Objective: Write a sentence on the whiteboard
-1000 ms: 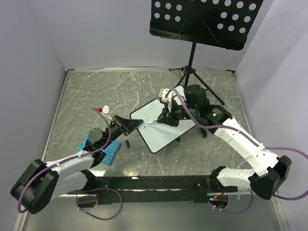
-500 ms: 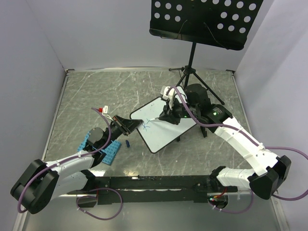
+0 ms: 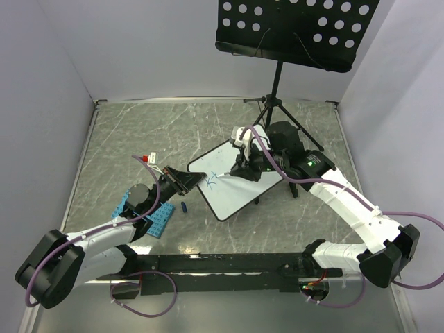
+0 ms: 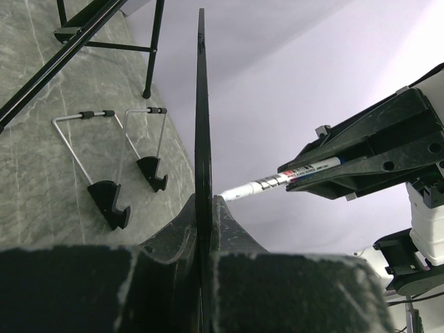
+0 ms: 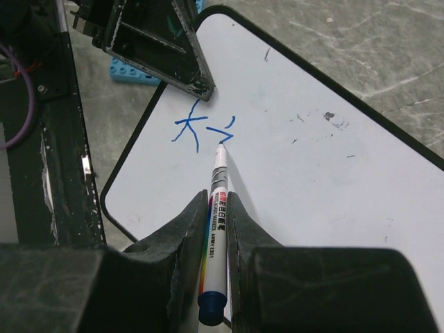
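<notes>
Whiteboard (image 5: 312, 159) has a new blue stroke (image 5: 226, 127) just right of the first letter (image 5: 187, 122). Right jaws hold the marker (image 5: 217, 187) and left jaws pinch the board's edge. Most of the writing is still to do.

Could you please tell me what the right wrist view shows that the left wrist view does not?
Only the right wrist view shows the blue strokes on the face of the whiteboard and a blue plate. Only the left wrist view shows the board's wire feet and black stand legs. Both show the right hand holding the marker against the board, and the left hand clamping its edge.
</notes>
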You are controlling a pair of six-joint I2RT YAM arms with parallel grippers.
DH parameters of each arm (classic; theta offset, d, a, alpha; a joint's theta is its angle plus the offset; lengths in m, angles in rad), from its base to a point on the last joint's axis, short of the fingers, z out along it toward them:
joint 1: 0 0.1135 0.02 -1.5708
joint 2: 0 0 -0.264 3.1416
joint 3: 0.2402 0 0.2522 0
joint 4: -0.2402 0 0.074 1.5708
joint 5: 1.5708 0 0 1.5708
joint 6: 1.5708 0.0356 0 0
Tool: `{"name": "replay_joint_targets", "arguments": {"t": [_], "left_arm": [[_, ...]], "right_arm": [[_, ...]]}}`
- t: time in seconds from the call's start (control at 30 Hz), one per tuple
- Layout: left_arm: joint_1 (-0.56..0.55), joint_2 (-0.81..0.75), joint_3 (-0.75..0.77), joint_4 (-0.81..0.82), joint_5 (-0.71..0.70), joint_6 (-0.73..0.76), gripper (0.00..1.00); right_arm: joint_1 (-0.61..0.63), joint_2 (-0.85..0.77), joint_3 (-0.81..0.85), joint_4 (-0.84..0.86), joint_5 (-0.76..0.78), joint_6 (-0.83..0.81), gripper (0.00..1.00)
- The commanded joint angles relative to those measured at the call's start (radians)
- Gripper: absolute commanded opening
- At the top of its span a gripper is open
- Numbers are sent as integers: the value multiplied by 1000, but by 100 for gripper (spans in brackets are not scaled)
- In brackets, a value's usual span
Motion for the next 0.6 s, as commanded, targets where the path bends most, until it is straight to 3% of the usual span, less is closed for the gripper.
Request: {"name": "replay_joint_targets", "arguments": {"t": [0.0, 0.57], "left_arm": [[-1, -33, 37, 178, 7, -11, 1], [5, -27, 28, 178, 34, -14, 1]], "right_arm": [[-2, -21, -21, -60, -26, -45, 0], [-23, -12, 38, 9, 89, -2, 0]]}}
